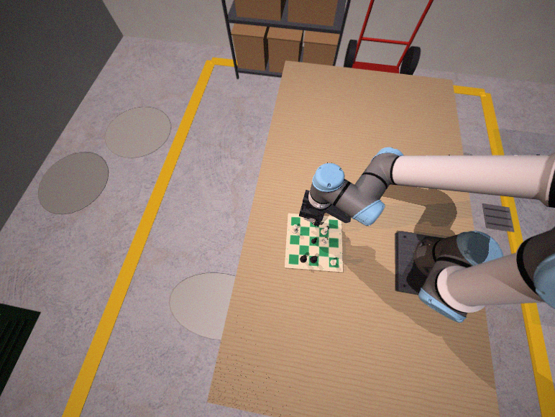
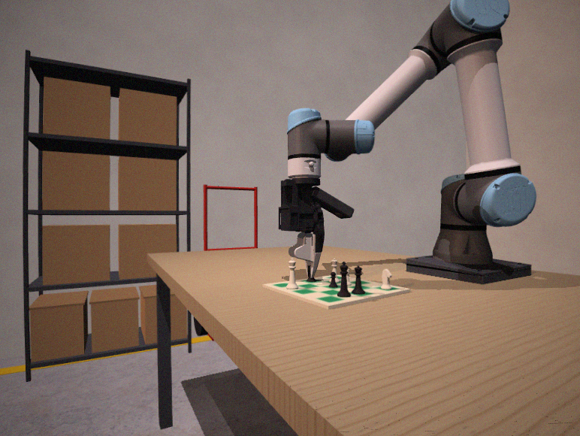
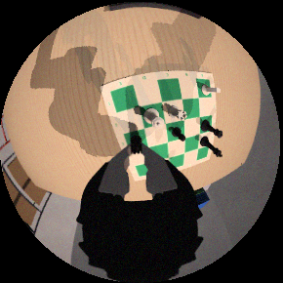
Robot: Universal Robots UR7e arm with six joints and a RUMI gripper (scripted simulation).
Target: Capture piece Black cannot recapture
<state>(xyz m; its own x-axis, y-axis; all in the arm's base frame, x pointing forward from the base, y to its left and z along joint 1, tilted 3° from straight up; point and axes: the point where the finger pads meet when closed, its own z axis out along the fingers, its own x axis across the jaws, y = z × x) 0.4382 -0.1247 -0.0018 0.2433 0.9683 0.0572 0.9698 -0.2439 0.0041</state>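
And the claw [image 1: 316, 219] [image 2: 312, 267] [image 3: 136, 143] is down, fingers nearly together, pinching a black piece [image 1: 315, 223] [image 2: 312, 278] [image 3: 136, 143] upright at the board's far side! (Only its base shows below the tips from outside.) To the left on the board [image 1: 286, 264] [image 2: 329, 307] [image 3: 108, 95], a white piece [image 1: 295, 228] [image 2: 291, 276] stands tall; to the right, the black pawn [image 1: 313, 240] [image 2: 333, 280] [image 3: 179, 134]. Nearer stand the black king [image 1: 303, 258] [image 2: 343, 281] [image 3: 213, 146] and, just right, the black queen [image 1: 313, 259] [image 2: 357, 281] [image 3: 213, 129]. Way out right, it's the white knight [image 1: 333, 262] [image 2: 386, 280] [image 3: 207, 89]! Beyond, the arm's base [image 1: 401, 287] [image 2: 522, 269] sits on the table [image 1: 359, 336] [image 2: 421, 351] [image 3: 244, 98].
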